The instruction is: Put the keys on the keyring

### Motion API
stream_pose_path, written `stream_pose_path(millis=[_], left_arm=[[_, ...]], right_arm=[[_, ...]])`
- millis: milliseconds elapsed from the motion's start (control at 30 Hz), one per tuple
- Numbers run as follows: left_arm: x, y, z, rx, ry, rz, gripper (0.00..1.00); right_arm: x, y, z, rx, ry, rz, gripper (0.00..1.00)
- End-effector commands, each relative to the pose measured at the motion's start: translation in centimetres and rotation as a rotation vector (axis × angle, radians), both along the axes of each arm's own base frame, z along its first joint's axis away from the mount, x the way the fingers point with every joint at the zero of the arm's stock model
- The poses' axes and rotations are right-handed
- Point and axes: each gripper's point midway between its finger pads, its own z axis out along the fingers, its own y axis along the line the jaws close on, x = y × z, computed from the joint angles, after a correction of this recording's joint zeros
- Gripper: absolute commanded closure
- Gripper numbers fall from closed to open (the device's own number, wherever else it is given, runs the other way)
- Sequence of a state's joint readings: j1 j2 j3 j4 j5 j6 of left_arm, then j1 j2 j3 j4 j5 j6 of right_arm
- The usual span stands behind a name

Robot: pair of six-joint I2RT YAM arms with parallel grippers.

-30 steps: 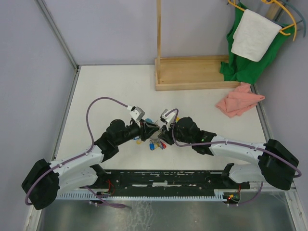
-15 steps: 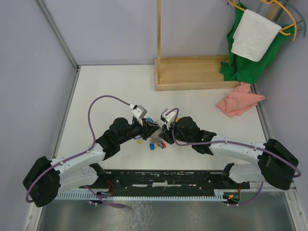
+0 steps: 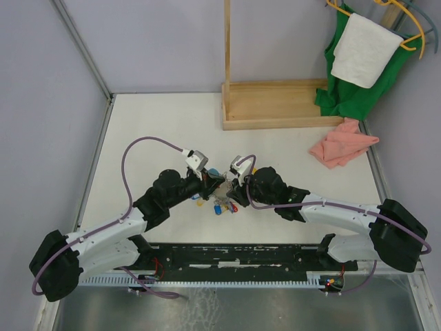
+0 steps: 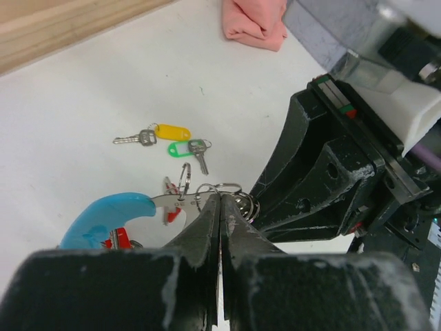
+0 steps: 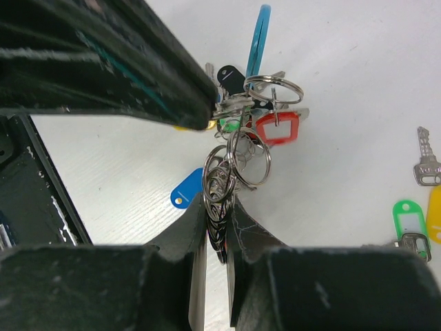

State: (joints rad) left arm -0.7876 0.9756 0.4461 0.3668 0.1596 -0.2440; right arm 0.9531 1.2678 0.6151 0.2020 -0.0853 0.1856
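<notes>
The keyring hangs between my two grippers at the table's middle (image 3: 222, 204). In the left wrist view it shows a light-blue band (image 4: 103, 217) and a grey metal part (image 4: 172, 200). My left gripper (image 4: 220, 205) is shut on that metal part. My right gripper (image 5: 217, 207) is shut on a bunch of small split rings (image 5: 231, 169) hanging from the keyring, beside a red tag (image 5: 279, 127) and a blue tag (image 5: 182, 194). A yellow-tagged key (image 4: 162, 132) and a green-tagged key (image 4: 191, 149) lie loose on the table beyond the grippers.
A wooden stand (image 3: 275, 103) sits at the back. A pink cloth (image 3: 342, 145) lies at the right, with green cloth and a white towel (image 3: 362, 52) hanging behind it.
The left arm has shifted slightly. The left gripper has now shut and the right one stays shut at the keyring in the same spot.
</notes>
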Motion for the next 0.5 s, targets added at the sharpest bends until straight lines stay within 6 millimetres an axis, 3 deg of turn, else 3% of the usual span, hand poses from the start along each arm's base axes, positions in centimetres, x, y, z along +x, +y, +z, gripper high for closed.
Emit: stream_pose_path(millis=[0,467], left_arm=[[0.9,1.3,2.4,-0.024,-0.097,0.069,0.97],[0.4,1.6,1.1,-0.032,-0.06,0.073,0.94]], right_arm=[[0.7,0.6,2.4,0.049,-0.049,-0.007,0.93],[0.8,0.5,2.6,0.034,-0.059,-0.006,0.93]])
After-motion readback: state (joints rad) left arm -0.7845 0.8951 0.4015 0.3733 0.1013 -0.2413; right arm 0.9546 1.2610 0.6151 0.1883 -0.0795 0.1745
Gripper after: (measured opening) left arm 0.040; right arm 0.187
